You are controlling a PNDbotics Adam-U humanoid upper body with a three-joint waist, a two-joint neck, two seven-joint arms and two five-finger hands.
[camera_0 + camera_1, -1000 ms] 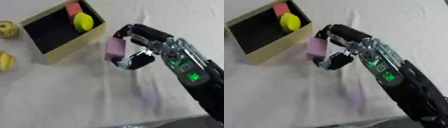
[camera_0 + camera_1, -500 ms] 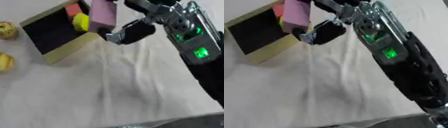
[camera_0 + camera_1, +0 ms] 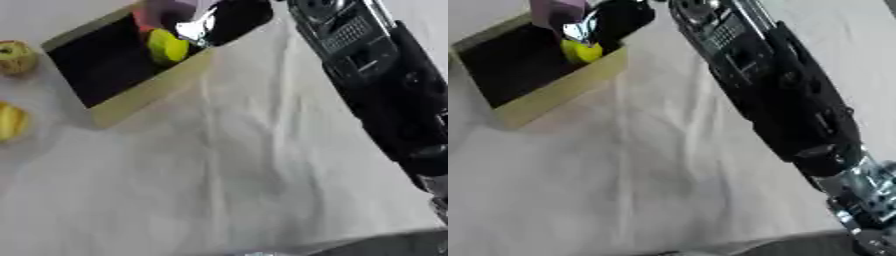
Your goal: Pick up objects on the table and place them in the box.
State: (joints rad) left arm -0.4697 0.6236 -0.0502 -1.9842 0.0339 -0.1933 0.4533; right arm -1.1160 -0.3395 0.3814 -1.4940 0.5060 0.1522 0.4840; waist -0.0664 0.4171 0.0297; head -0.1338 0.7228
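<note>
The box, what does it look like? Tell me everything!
The box is a shallow open tray with tan walls like cardboard and a black inside. It sits askew on the white cloth at the upper left. Inside, at its far end, lie a yellow ball and something red. The right hand hangs over that end with a pink block.

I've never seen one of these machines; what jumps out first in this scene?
A big black arm sweeps in from the right, its right hand over the far corner of a tan box and curled round a pink block. A yellow ball sits inside, and two yellowish fruits lie left of the box.
</note>
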